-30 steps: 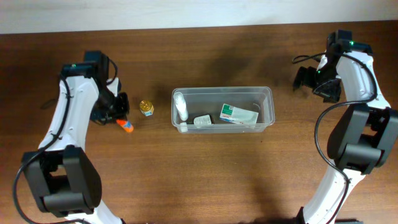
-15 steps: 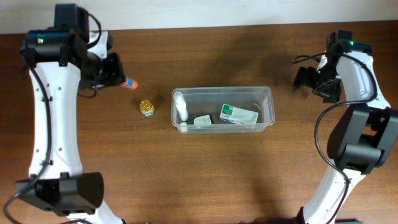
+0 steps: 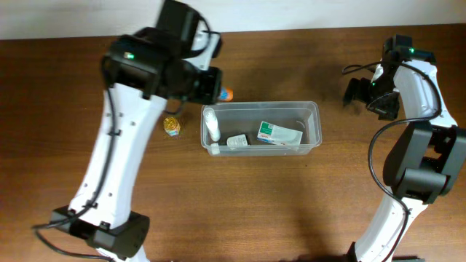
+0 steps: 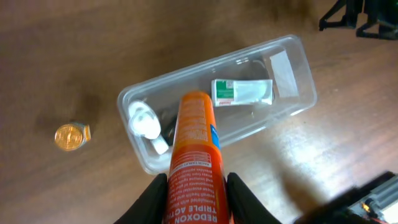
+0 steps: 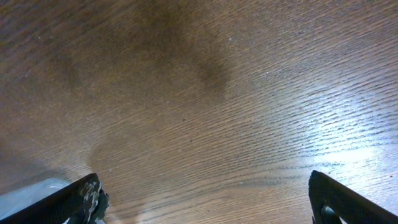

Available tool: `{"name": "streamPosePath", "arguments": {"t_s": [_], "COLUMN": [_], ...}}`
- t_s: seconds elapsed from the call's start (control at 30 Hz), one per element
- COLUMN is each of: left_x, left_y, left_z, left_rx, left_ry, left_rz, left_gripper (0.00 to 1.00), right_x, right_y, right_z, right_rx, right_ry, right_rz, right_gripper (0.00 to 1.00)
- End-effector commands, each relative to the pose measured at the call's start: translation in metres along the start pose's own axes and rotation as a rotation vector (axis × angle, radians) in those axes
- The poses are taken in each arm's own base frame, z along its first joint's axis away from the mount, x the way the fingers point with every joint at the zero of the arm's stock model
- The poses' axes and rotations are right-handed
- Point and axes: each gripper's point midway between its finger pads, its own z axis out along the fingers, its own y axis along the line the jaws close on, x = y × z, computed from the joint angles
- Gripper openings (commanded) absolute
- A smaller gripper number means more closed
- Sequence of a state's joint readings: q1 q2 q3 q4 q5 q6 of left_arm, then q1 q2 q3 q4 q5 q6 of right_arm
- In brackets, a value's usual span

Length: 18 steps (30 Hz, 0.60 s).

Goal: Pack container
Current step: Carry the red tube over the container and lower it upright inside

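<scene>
The clear plastic container (image 3: 313, 109) lies at the table's middle; it also shows in the left wrist view (image 4: 305, 81). Inside lie a white bottle (image 3: 210, 124), a small grey item (image 3: 237, 140) and a green-and-white box (image 3: 279, 134). My left gripper (image 3: 218, 93) is shut on an orange Redoxon tube (image 4: 194, 162), held above the table just behind the container's left end. The tube's tip shows in the overhead view (image 3: 226, 93). My right gripper (image 3: 358, 93) is open and empty, off the container's right end.
A small gold-capped jar (image 3: 172, 126) stands on the table left of the container, and it shows in the left wrist view (image 4: 70, 135). The right wrist view shows only bare wooden tabletop (image 5: 199, 93) and a corner of the container.
My left arm has lifted the orange tube from the table's left and carried it right, to just behind the container's left end. The right arm has not moved.
</scene>
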<state>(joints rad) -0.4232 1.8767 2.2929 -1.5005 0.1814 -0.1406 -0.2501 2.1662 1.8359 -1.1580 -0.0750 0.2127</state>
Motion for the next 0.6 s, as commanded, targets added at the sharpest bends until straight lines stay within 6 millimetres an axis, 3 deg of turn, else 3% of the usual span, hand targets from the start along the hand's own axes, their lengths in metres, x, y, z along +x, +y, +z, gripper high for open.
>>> {"name": "streamPosePath", "arguments": {"t_s": [0.0,0.13,0.3,0.57], "left_x": [-0.008,-0.01,-0.001,0.014], "left_y": [-0.004,-0.011,-0.003,0.007], "left_z": [0.016,0.042,0.083,0.127], "left_rx": [-0.076,-0.073,-0.091,-0.115], "left_ry": [-0.01,0.024,0.123,0.242], "left_rz": [0.018,0.034,0.023,0.01], "left_gripper": [0.26,0.26,0.26,0.26], "right_x": [-0.001,-0.001,-0.001,-0.001], "right_y": [-0.003,-0.003,-0.003,-0.003], "right_z": [-0.005,-0.005,-0.005,-0.005], "right_rx": [0.006,0.006,0.006,0.007], "right_ry": [-0.012,-0.012,-0.012,-0.012], "right_rz": [0.007,0.007,0.008,0.008], "right_gripper": [0.98,0.98,0.98,0.98]}}
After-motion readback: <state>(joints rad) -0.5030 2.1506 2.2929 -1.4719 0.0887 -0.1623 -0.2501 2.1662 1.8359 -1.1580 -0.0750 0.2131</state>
